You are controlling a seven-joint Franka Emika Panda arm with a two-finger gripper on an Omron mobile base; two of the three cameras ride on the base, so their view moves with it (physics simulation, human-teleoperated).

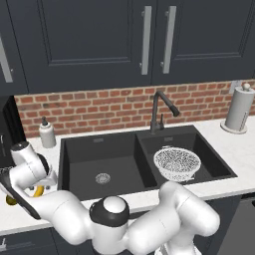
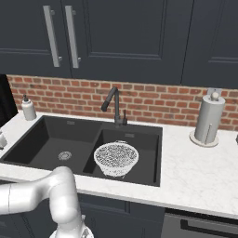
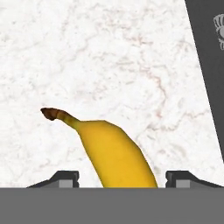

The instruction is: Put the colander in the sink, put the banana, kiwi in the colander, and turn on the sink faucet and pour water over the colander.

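Banana (image 3: 116, 153) lies on the white counter (image 3: 109, 57) between the gripper (image 3: 118, 179) fingertips; jaws apart, a gap either side, nothing gripped.

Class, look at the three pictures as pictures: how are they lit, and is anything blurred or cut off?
Left base view: flat, even light, no glare, the colander sharp. Right base view: equally even, only faint shading inside the sink. Hand view: the banana is crisp but cut off at the bottom edge, between the fingers.
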